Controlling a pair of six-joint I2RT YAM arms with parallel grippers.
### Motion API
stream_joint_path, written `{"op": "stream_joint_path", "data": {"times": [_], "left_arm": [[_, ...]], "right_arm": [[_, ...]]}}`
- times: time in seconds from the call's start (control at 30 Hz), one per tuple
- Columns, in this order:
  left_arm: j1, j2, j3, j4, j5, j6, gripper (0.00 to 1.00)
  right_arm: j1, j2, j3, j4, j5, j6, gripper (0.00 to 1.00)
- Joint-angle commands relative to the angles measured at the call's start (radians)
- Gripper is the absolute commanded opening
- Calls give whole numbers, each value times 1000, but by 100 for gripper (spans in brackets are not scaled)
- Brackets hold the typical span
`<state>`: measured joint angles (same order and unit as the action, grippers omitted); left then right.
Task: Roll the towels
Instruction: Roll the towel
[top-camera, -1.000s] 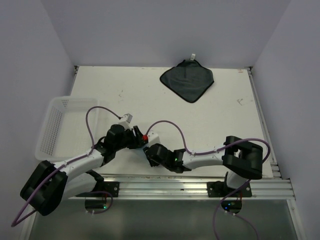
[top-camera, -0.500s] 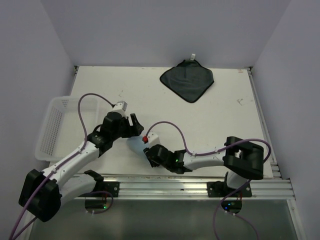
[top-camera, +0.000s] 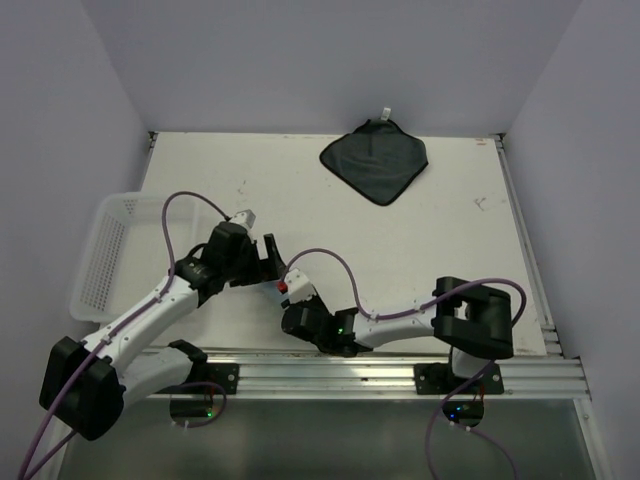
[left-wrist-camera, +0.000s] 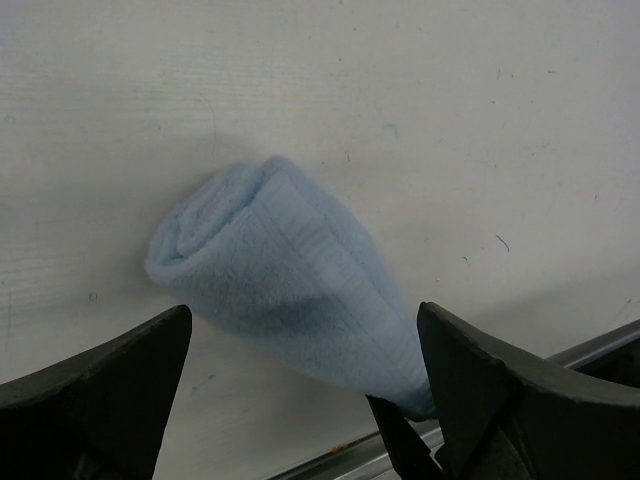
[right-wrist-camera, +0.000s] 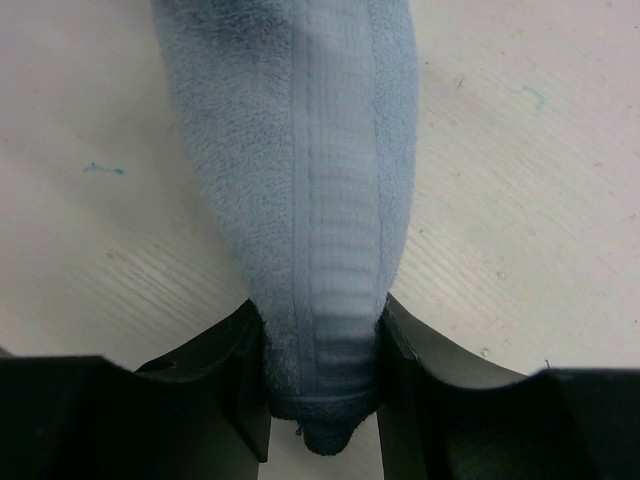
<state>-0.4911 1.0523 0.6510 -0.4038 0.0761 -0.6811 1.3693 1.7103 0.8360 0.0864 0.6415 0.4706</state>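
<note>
The light blue towel (left-wrist-camera: 285, 285) lies rolled into a tight cone on the white table. My right gripper (right-wrist-camera: 322, 372) is shut on its narrow end (right-wrist-camera: 320, 230), both fingers pressing into the cloth. Over the roll hangs my left gripper (left-wrist-camera: 303, 335), open wide, with one finger on each side and neither touching it. In the top view the two grippers meet near the table's front edge, the left gripper (top-camera: 266, 256) just above the right gripper (top-camera: 287, 297), and the arms hide most of the roll. The dark grey towel (top-camera: 375, 160) lies flat at the back with its white tag.
A white mesh basket (top-camera: 103, 252) stands at the table's left edge, beside my left arm. A metal rail (top-camera: 380, 365) runs along the front edge, close in front of the roll. Purple cables loop over both arms.
My left gripper has opened wide and let go of the blue roll, lifting back a little. The right gripper has shifted slightly left, still shut on the roll's end.
</note>
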Motion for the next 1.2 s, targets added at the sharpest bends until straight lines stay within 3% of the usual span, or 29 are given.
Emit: {"op": "stream_joint_path", "data": {"times": [0.0, 0.27, 0.43, 0.77, 1.17], "left_arm": [[6, -34, 35, -72, 33, -70, 100], [6, -89, -36, -105, -9, -182, 100], [3, -75, -74, -44, -35, -236, 100], [-7, 76, -76, 112, -52, -290, 100], [-7, 201, -50, 174, -56, -308, 100]], "right_arm": [[17, 55, 69, -65, 187, 40, 12], [25, 129, 159, -83, 211, 76, 12], [33, 173, 204, -83, 218, 86, 12], [57, 224, 221, -60, 247, 77, 12], [76, 259, 229, -14, 262, 43, 12]]}}
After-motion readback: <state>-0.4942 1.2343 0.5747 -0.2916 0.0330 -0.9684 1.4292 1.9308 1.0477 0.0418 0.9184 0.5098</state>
